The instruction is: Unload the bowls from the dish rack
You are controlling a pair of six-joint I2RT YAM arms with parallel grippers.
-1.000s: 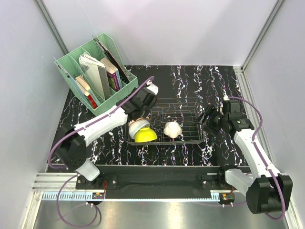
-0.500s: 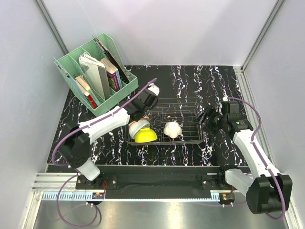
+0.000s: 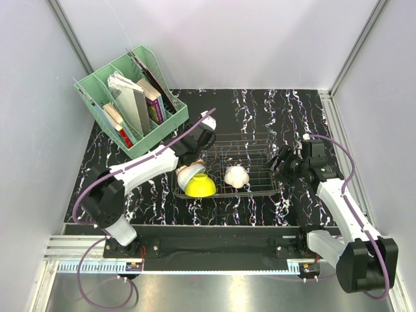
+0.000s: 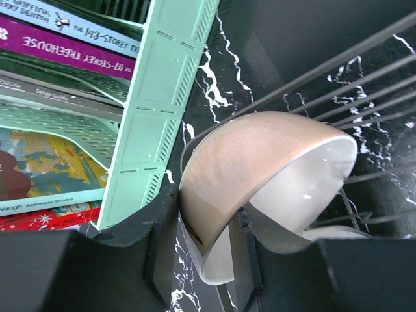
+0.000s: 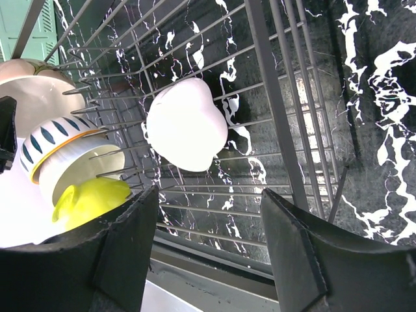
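Left pincer clamps tan bowl by rim, left end of dish rack; right pincer gapes, empty. Thin hold may slip on lifting.

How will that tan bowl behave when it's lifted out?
The tan bowl looks rigid and glossy, so probably stiff but slippery. Standing on edge in the rack, it may swing or tip when raised by its rim. Likely chips if dropped.
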